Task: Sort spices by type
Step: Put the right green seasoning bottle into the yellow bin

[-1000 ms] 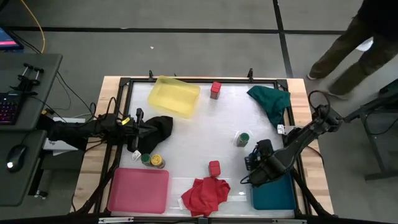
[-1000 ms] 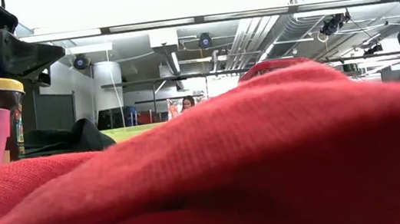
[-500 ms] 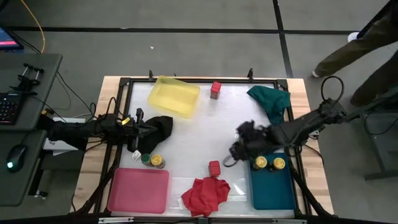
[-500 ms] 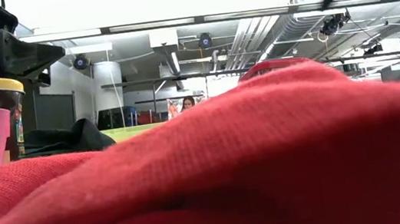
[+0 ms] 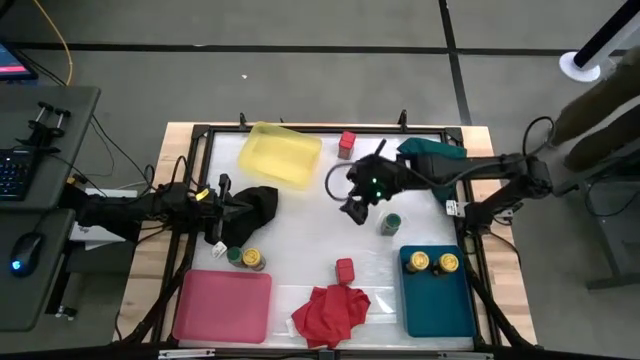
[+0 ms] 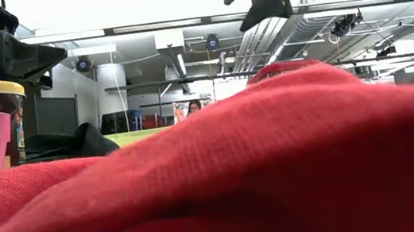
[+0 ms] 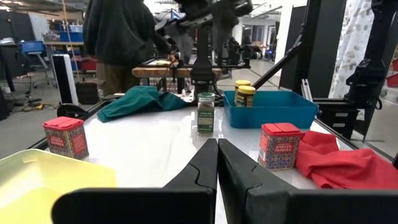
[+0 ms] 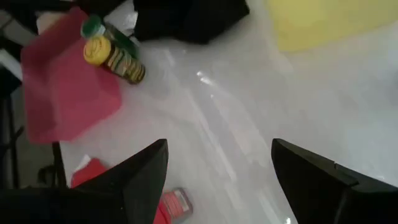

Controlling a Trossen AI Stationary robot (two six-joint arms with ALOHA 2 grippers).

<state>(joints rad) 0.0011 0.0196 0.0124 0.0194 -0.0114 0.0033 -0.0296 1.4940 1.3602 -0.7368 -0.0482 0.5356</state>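
Note:
My right gripper (image 5: 352, 207) hangs open and empty above the table's middle, left of a lone green-lidded jar (image 5: 391, 222) that stands on its base; the wrist view shows its fingers wide apart (image 8: 217, 162). Two yellow-lidded jars (image 5: 431, 262) stand in the teal tray (image 5: 437, 300). A yellow-lidded jar (image 5: 253, 260) and a green-lidded jar (image 5: 234, 255) stand by the pink tray (image 5: 222, 305). One red box (image 5: 347, 145) sits at the far edge, another (image 5: 345, 270) by the red cloth (image 5: 330, 312). My left gripper (image 5: 226, 208) waits shut (image 7: 217, 158) beside the black cloth (image 5: 258, 208).
The yellow tray (image 5: 281, 154) lies at the far left and a green cloth (image 5: 436, 160) at the far right. The red cloth fills most of the low view (image 6: 238, 168). A person (image 5: 600, 90) stands beyond the table's right side. White tabletop lies open between the trays.
My right gripper has left the teal tray's far end, risen and swung toward the far left, past the lone green-lidded jar, to the table's middle. The two yellow-lidded jars, hidden under the arm before, now show standing in the teal tray.

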